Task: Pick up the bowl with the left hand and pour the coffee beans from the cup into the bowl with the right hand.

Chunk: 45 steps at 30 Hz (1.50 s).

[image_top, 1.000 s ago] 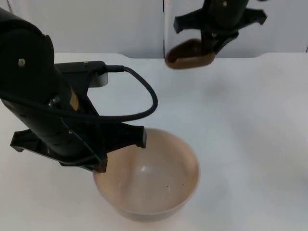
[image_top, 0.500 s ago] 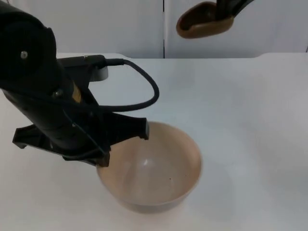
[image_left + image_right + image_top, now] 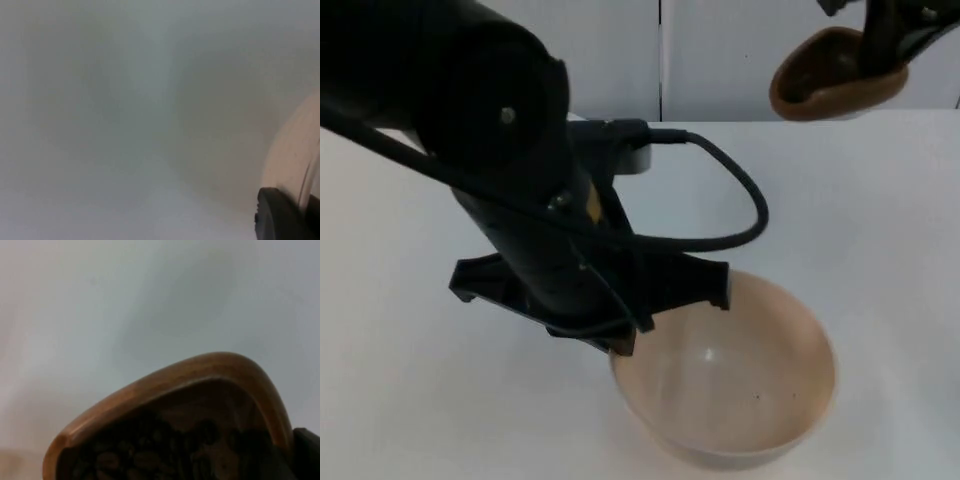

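I see the left claw (image 3: pixel 625 345) clamped on the near-left part of the rim of the beige bowl (image 3: pixel 740 395), one black fingertip (image 3: pixel 280 215) pressed against the rim in the left wrist view. The left arm's bulky black body hangs over the middle of the white worktop (image 3: pixel 880 230) and hides the spot where the claw meets the rim from above, so I take the grip from the wrist camera. The bowl sits toward the front edge of the worktop, right of centre, mouth up and tipped slightly; from these views I cannot tell whether its base touches the surface or is lifted off it. Inside it I make out only a couple of tiny dark specks on the pale wall.

The right claw (image 3: pixel 885 45) is up at the far right, in front of the grey partition wall (image 3: pixel 720 55), holding the brown wooden cup (image 3: pixel 835 85) by its rim. The cup is well above the worktop's back edge, tilted with its mouth turned toward the left, and well apart from the bowl. In the right wrist view I look into the cup (image 3: pixel 200 405) and see dark coffee beans (image 3: pixel 145 455) lying inside it, below the curved wooden lip.
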Tool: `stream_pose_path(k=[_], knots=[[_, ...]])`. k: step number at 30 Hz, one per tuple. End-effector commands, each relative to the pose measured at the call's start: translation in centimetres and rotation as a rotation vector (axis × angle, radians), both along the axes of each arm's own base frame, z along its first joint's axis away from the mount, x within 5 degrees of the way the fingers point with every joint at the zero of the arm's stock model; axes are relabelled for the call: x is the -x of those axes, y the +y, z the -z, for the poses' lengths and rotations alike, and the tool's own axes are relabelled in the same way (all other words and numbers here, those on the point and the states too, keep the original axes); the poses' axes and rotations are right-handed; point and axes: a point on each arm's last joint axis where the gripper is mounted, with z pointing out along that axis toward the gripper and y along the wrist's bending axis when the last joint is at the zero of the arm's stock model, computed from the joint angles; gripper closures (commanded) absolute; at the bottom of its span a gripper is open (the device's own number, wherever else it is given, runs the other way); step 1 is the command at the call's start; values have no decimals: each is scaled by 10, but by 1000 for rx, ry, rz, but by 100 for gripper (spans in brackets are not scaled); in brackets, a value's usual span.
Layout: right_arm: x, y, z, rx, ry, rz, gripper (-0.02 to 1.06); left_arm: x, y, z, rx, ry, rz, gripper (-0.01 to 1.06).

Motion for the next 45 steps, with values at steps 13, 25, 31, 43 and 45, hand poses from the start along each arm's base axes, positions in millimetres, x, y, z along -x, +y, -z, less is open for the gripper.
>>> stream_pose_path(k=[13,25,31,43,45], knots=[[49,-26,15,22,-3,-23,105,-6,-10,1,0,-1,4,105],[75,15,13,184,-78,-139,105,-6,-10,1,-8,0,8,105],[84,25,11,255,-115,-156,105,-6,-10,1,-10,0,9,105],[88,29,10,308,-150,-164,105,-6,-10,1,-10,0,9,105],[88,30,9,319,-165,-168,105,-6,-10,1,-10,0,9,105]])
